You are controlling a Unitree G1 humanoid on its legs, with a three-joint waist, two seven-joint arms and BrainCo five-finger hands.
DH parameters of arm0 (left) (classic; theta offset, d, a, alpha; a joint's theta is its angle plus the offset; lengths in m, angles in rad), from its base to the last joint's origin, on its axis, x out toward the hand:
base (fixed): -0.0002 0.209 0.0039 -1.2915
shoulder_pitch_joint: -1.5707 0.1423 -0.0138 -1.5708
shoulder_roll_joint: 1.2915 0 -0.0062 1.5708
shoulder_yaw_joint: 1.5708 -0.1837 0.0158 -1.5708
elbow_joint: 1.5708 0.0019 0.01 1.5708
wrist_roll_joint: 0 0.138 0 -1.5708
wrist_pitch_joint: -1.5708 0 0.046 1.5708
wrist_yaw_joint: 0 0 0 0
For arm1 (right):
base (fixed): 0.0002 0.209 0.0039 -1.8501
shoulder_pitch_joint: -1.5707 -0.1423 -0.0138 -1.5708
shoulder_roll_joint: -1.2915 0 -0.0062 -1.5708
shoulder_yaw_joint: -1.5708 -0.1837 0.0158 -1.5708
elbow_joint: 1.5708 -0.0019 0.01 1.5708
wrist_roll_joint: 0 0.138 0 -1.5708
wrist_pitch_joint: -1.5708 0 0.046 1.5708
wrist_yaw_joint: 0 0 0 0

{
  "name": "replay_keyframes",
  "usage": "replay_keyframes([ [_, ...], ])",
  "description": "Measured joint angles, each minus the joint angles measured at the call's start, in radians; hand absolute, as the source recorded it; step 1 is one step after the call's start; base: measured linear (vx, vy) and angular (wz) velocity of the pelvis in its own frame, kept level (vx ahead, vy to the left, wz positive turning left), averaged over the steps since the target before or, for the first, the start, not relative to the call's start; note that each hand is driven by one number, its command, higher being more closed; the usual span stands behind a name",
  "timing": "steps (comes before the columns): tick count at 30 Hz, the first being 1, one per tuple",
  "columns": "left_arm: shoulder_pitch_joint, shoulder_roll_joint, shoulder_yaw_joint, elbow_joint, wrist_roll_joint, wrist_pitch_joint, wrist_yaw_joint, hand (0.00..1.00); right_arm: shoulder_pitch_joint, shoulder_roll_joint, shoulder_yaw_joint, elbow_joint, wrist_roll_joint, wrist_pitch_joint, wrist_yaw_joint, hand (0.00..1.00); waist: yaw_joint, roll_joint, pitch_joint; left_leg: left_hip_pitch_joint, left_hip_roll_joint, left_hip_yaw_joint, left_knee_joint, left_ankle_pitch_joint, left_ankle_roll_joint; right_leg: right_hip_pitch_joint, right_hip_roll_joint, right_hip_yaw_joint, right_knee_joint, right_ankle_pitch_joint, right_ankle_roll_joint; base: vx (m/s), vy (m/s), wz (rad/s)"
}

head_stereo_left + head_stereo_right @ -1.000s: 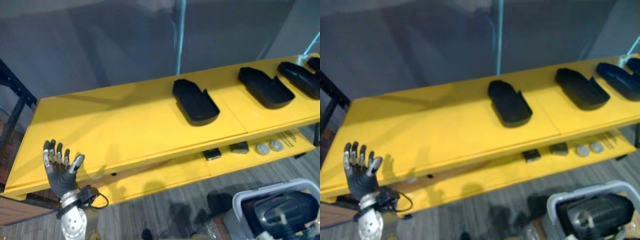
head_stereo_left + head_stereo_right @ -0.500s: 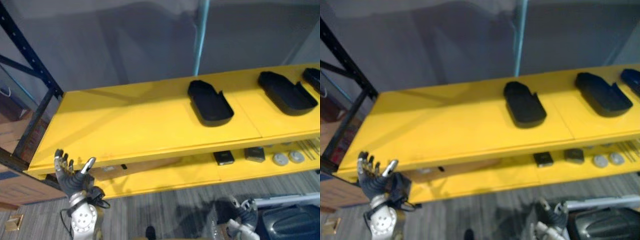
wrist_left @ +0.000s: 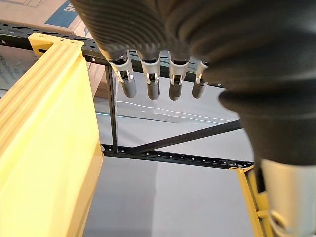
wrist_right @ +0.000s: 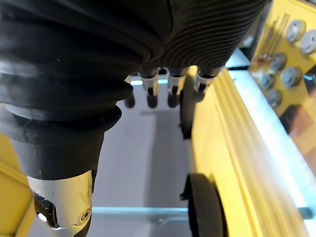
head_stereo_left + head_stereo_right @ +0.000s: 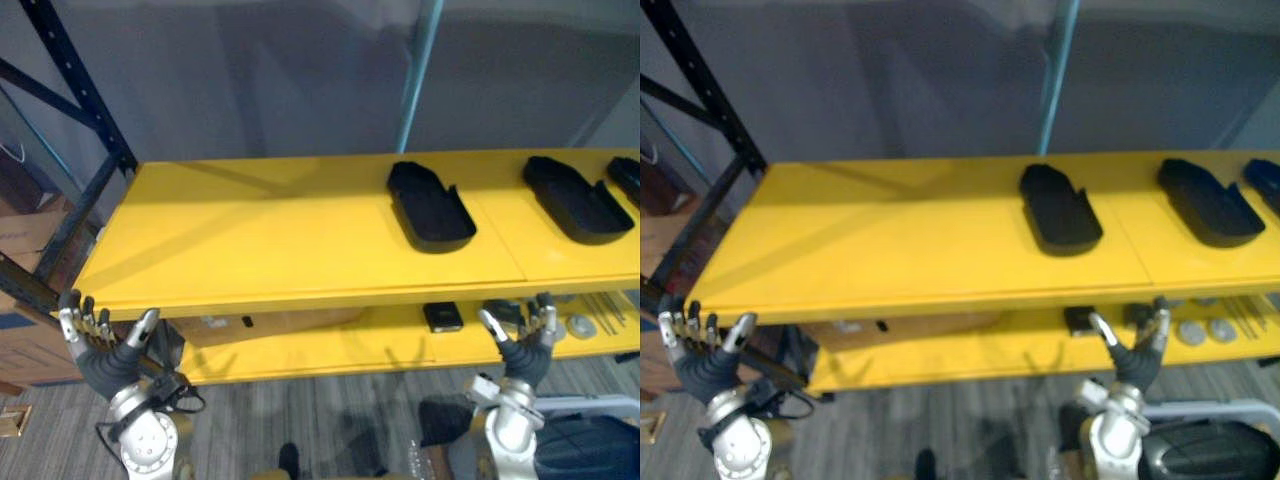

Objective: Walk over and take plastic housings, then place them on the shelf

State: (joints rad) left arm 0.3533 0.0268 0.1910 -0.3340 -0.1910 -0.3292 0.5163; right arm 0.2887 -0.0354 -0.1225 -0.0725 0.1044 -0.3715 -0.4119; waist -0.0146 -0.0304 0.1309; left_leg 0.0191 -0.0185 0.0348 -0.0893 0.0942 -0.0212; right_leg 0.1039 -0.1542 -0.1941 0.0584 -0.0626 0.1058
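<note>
The robot's left hand (image 5: 100,352) is raised below the front edge of a yellow shelf (image 5: 250,240), fingers spread, holding nothing. The shelf's left half is bare; further right lie three black plastic housings (image 5: 431,206), apart from each other. The right hand (image 5: 524,348) is likewise spread and empty. Fetching probably comes next: keep both hands clear of the shelf edge when turning, and save the bare stretch for setting down

3 black housings (image 5: 431,206), flat on yellow shelf (image 5: 260,230)

Black housings (image 5: 430,205) on yellow shelf (image 5: 250,240)
</note>
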Motion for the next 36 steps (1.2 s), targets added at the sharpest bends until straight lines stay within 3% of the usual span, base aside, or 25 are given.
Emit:
replay_keyframes([
  [4,0.000,0.000,-0.002,0.000,-0.001,0.000,-0.001,0.00,0.002,0.000,-0.002,0.000,0.002,0.000,0.008,0.00,-0.002,0.000,-0.001,-0.001,0.001,0.006,0.000,0.000,0.000,-0.007,0.002,0.006,-0.001,-0.002,-0.004,0.00,0.001,-0.04],
  [7,-0.001,-0.001,-0.018,0.002,-0.007,0.000,-0.013,0.00,0.001,0.000,-0.003,0.000,0.055,0.014,0.073,0.00,-0.002,0.002,-0.005,-0.004,0.002,0.005,0.000,0.000,0.000,-0.015,0.010,0.025,-0.002,-0.004,-0.007,0.00,-0.003,-0.07],
  [15,-0.009,-0.003,-0.042,0.026,-0.048,0.009,-0.072,0.00,-0.030,-0.001,-0.003,0.004,0.232,0.124,0.282,0.00,-0.003,0.004,-0.008,-0.003,0.009,-0.002,0.000,0.006,-0.002,-0.016,0.021,0.028,0.013,-0.009,-0.015,0.00,-0.003,0.00],
  [17,-0.009,-0.003,-0.046,0.034,-0.049,0.013,-0.090,0.00,-0.039,-0.001,-0.002,0.005,0.245,0.140,0.301,0.00,-0.001,0.004,-0.008,-0.004,0.009,-0.008,0.000,0.007,-0.004,-0.016,0.021,0.023,0.017,-0.014,-0.015,-0.02,-0.010,0.09],
  [29,-0.009,-0.002,-0.044,0.041,-0.081,0.053,-0.109,0.00,-0.065,-0.001,-0.001,0.025,0.245,0.162,0.303,0.00,0.004,0.002,-0.012,-0.020,0.006,-0.054,0.000,0.021,-0.004,-0.014,0.017,-0.026,0.037,-0.027,-0.011,0.00,-0.010,0.12],
  [36,0.008,-0.001,-0.042,0.041,-0.039,0.128,-0.173,0.00,-0.066,-0.002,-0.001,0.045,0.245,0.183,0.307,0.00,0.007,0.002,-0.012,-0.013,0.006,-0.056,0.000,0.022,-0.006,-0.015,0.015,-0.028,0.064,-0.044,-0.017,0.00,0.000,0.00],
])
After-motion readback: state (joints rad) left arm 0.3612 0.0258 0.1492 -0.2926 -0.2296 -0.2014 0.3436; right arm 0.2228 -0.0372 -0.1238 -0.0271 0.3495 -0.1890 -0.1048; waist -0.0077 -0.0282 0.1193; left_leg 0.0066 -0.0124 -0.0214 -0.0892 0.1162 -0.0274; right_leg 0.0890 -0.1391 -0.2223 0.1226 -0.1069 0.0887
